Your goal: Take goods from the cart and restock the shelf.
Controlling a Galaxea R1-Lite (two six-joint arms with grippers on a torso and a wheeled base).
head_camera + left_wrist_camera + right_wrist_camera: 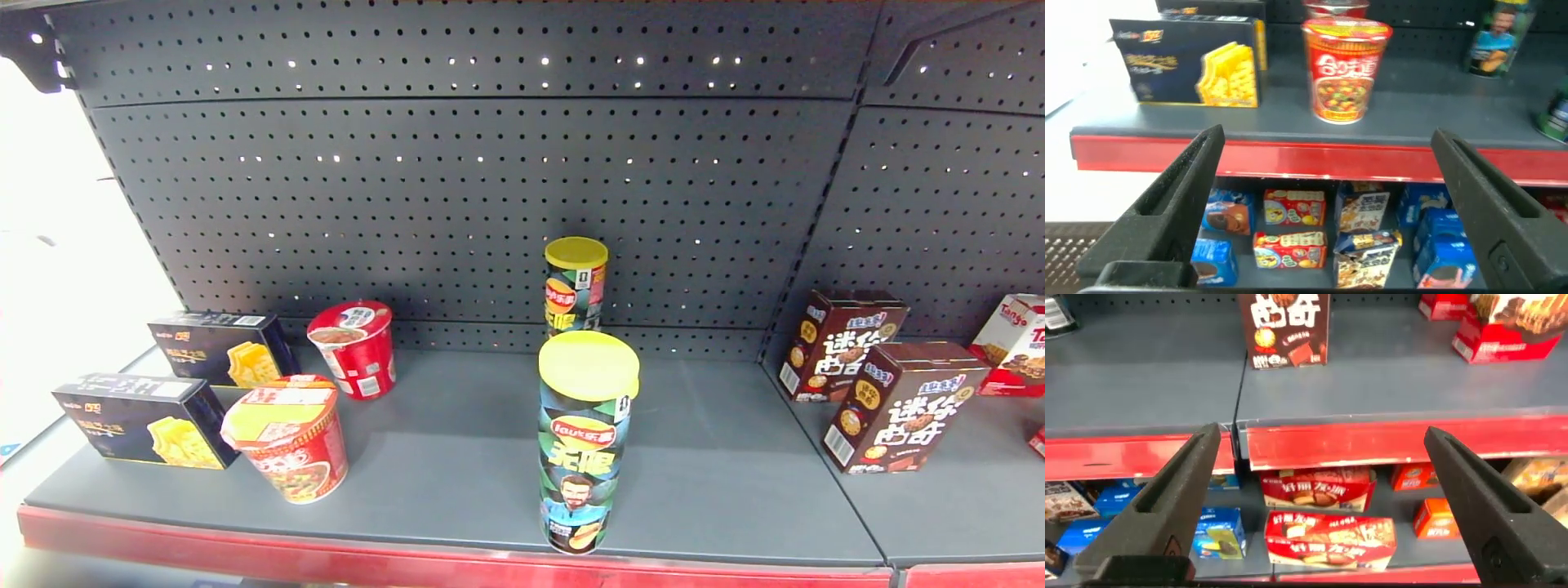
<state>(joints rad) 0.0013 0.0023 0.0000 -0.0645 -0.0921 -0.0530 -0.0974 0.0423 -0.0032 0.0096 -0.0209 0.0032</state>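
In the head view you see the shelf (457,457) partly stocked; a front chip can (584,445) stands upright near the red lip, a rear chip can (575,286) against the back panel; to their left are a front noodle cup (290,441) and a rear noodle cup (355,339), then two dark boxes (143,420); to the right stand two brown boxes (902,408).

In the left wrist view your left gripper (1327,137) hangs before the shelf's red lip (1323,159), jaws spread, nothing between them; the front noodle cup and a dark box sit beyond; blue packs (1441,249), possibly biscuits, stand at the sides of the tier below, with red boxes and brown-and-white packs between them.

In the right wrist view your right gripper (1323,433) is likewise spread and empty; a brown box stands above, red cartons (1327,539) below.
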